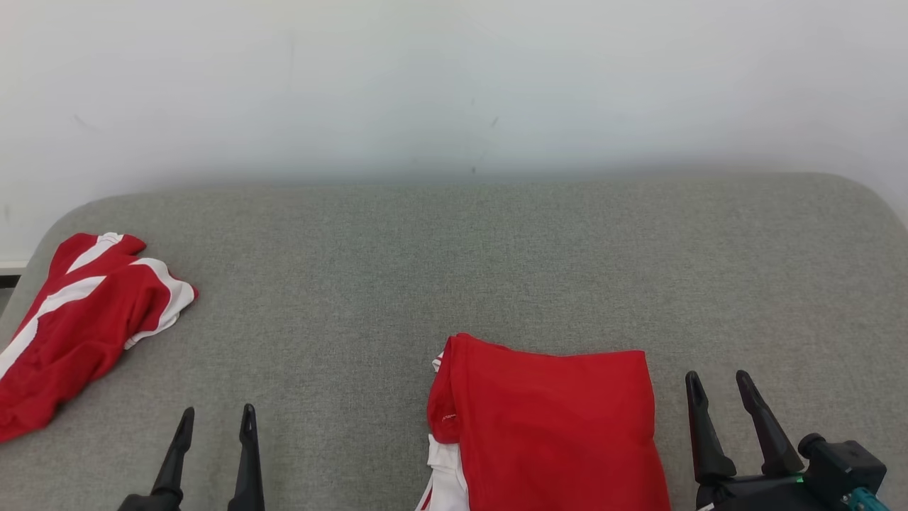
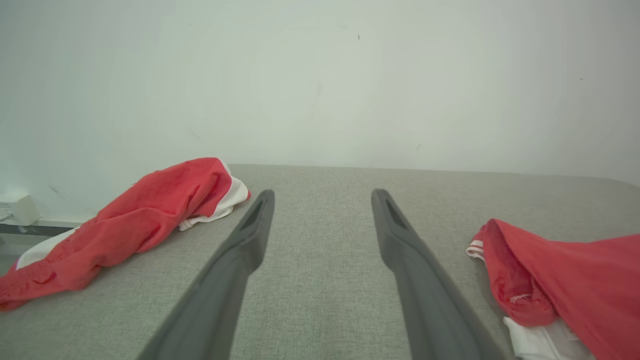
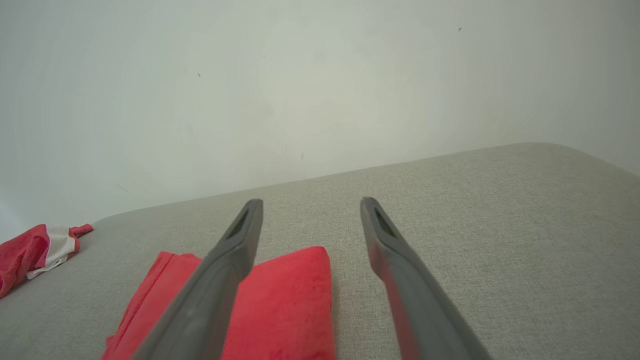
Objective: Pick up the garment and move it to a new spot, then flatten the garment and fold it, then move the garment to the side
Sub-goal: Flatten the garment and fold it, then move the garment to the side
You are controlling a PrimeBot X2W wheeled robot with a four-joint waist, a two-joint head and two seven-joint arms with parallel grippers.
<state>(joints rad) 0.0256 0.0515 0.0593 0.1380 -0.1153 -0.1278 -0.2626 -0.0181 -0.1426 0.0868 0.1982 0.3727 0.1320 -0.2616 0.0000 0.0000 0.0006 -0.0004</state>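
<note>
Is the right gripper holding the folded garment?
No, the right gripper stands open and empty beside the folded garment.

two grippers at rest, jaws wide
the left gripper and the right gripper sit low, dark fingers pointing forward and spread apart, each holding nothing.

The worktop is covered in grey cloth. It looks rough and woven, not shiny. The folded garment is soft red cloth, thin and smooth, with some white cloth at its edge. The other garment is the same kind of cloth, red and white, and wrinkly. The left gripper and right gripper have dark fingers that look like hard plastic, smooth and dull. The wall is white, smooth and matt.
</note>
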